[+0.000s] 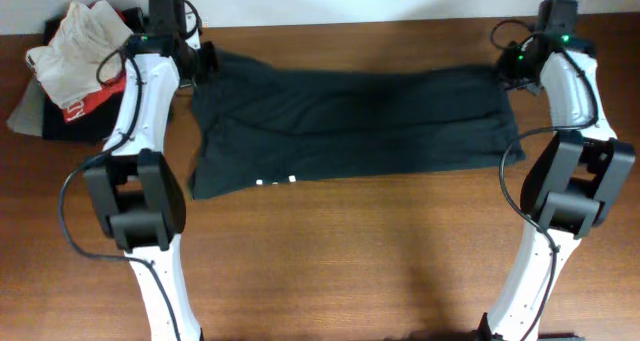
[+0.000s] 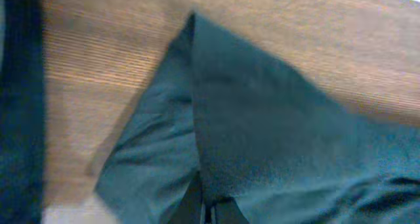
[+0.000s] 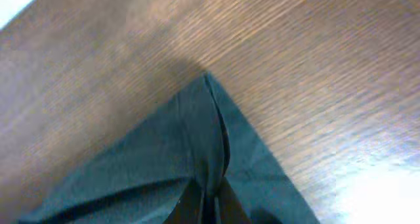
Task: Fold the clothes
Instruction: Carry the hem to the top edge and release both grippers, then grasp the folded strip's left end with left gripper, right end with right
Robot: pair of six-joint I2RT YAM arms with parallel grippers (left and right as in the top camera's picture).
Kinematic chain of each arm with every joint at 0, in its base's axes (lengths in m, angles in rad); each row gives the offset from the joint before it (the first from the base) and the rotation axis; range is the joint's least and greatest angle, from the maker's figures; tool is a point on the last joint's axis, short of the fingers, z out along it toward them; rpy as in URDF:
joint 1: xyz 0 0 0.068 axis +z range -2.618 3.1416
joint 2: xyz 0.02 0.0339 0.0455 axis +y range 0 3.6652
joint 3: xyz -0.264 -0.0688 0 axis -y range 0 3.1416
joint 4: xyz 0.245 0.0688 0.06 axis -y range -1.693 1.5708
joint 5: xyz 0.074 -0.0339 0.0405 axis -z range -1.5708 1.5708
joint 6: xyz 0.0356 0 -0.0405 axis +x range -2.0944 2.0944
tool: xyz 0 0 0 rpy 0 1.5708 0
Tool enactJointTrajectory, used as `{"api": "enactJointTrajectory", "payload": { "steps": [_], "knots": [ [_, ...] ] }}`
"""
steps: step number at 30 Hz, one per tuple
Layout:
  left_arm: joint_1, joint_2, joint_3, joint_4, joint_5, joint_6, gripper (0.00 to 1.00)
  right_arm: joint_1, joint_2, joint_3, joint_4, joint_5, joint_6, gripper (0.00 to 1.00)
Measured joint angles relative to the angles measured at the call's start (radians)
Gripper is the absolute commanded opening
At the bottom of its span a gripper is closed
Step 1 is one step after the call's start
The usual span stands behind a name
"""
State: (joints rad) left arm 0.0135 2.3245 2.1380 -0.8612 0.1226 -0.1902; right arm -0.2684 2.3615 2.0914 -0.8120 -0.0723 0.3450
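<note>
A dark teal shirt (image 1: 350, 121) lies stretched across the far half of the wooden table, folded lengthwise, with a bit of white print at its front left edge. My left gripper (image 1: 205, 61) is shut on the shirt's far left corner; in the left wrist view the cloth (image 2: 262, 138) is pinched between the fingers (image 2: 209, 214). My right gripper (image 1: 508, 66) is shut on the far right corner; in the right wrist view the cloth (image 3: 197, 152) rises into a pinched ridge at the fingers (image 3: 210, 207).
A pile of other clothes (image 1: 75, 66), cream, red and black, sits at the table's far left corner beside my left arm. The table's back edge meets a white wall (image 1: 350, 1). Bare wood (image 1: 350, 251) runs in front of the shirt.
</note>
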Motion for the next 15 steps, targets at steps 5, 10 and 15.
{"api": "enactJointTrajectory", "payload": {
  "steps": [5,10,15],
  "knots": [
    [0.0,-0.058,0.002,-0.08,-0.007,0.0,0.01,-0.005,0.0,0.012,-0.026,0.0,0.0,0.04],
    [0.0,-0.095,0.002,-0.209,-0.008,0.0,0.01,-0.013,0.0,0.016,-0.067,-0.011,0.0,0.04],
    [0.0,-0.12,0.002,-0.314,-0.01,0.0,0.01,-0.051,0.0,0.069,-0.2,-0.073,0.0,0.04]
  ]
}}
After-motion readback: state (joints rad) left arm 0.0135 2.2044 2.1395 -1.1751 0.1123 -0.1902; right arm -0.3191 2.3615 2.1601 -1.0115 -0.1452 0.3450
